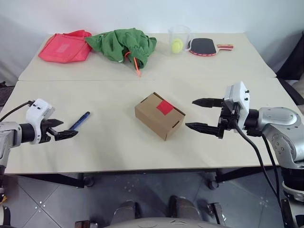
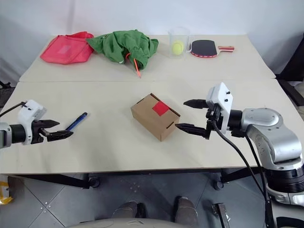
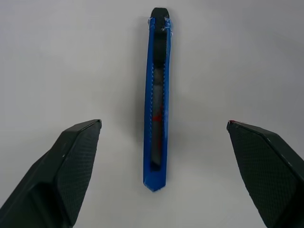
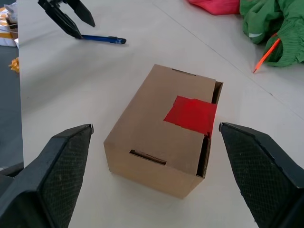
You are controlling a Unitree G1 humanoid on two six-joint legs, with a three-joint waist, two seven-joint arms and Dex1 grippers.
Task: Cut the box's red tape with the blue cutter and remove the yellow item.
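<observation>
Lying behind the box: green cloth, paddle.

— What is found around the cutter?
— Bare table on both sides, between the spread fingers of the left gripper.
— And the box?
— It is flanked by bare tabletop; clutter is kept to the far edge.
</observation>
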